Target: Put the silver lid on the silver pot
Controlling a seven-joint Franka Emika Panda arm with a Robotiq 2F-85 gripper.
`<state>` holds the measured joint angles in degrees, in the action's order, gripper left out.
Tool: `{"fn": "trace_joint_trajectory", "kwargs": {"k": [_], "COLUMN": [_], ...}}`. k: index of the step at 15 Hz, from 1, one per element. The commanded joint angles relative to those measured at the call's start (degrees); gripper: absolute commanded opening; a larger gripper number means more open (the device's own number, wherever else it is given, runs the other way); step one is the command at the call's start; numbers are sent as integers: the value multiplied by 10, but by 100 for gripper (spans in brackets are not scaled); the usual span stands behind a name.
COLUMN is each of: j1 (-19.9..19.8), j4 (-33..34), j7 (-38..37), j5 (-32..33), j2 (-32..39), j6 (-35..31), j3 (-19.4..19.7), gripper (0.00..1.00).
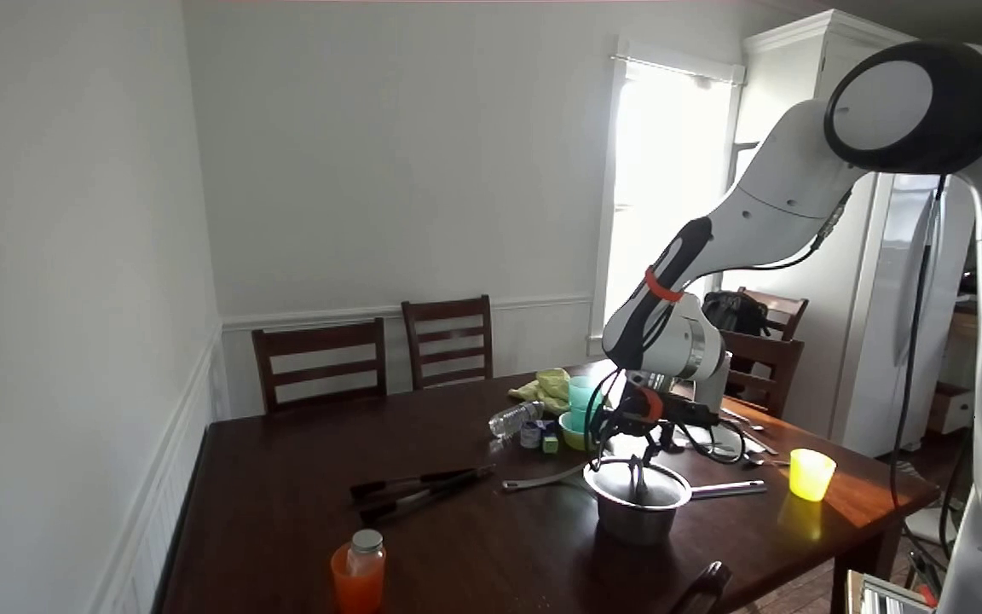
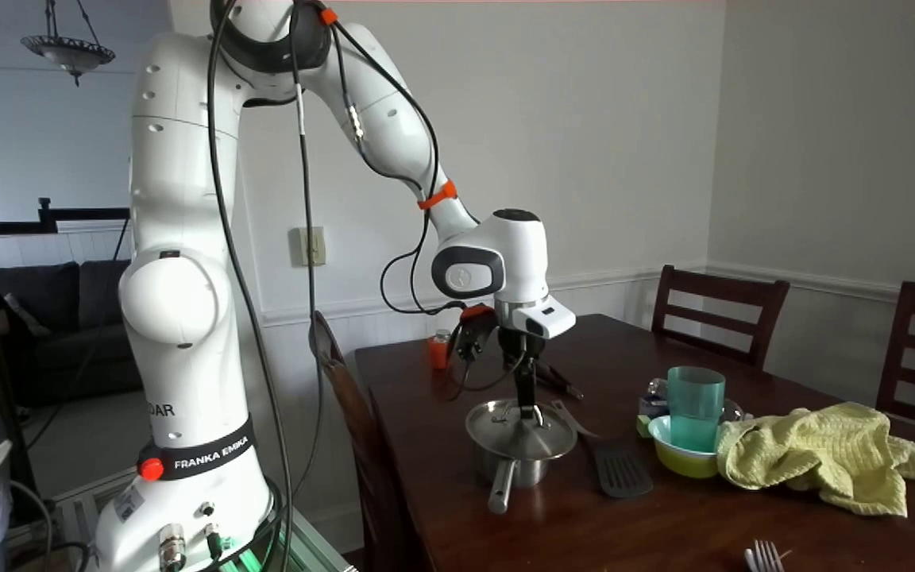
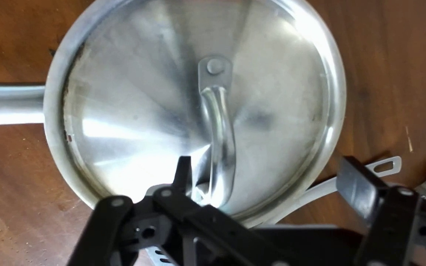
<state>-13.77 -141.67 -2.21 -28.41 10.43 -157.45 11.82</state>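
Silver metal fills most of my wrist view: the lid [image 3: 172,111] lies level on the pot [image 1: 638,522], covering its mouth. My gripper [image 3: 268,177] hangs over it with the jaws spread wide, and the lid's handle [image 3: 223,147] runs between the fingers [image 3: 357,192], nearer one than the other; whether either touches it, I cannot tell. Beside the pot on the dark table [image 1: 286,477] lies a slotted spatula [image 2: 623,469]. In an exterior view a yellow cup [image 1: 811,475] stands near the table's edge, tongs [image 1: 448,476] lie well apart from the pot, and an orange cup [image 1: 359,593] holds a small jar [image 1: 365,558]. Also in an exterior view, a teal cup [image 2: 696,401] stands in a bowl [image 2: 684,462], with a yellow cloth [image 2: 831,457] heaped beside it.
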Motion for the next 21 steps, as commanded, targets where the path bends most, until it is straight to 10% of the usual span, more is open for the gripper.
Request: {"fn": "trace_joint_trajectory", "kwargs": {"k": [1, 9, 14, 21], "j1": [-2, -13, -39, -40], "j4": [-5, -23, 0, 3], "j7": [-25, -192, -215, -198], "j5": [48, 327, 352, 332], "j2": [-27, -168, -244, -236], "j6": [11, 156, 283, 275], "j3": [8, 61, 38, 35], "gripper": [100, 100, 100, 100]}}
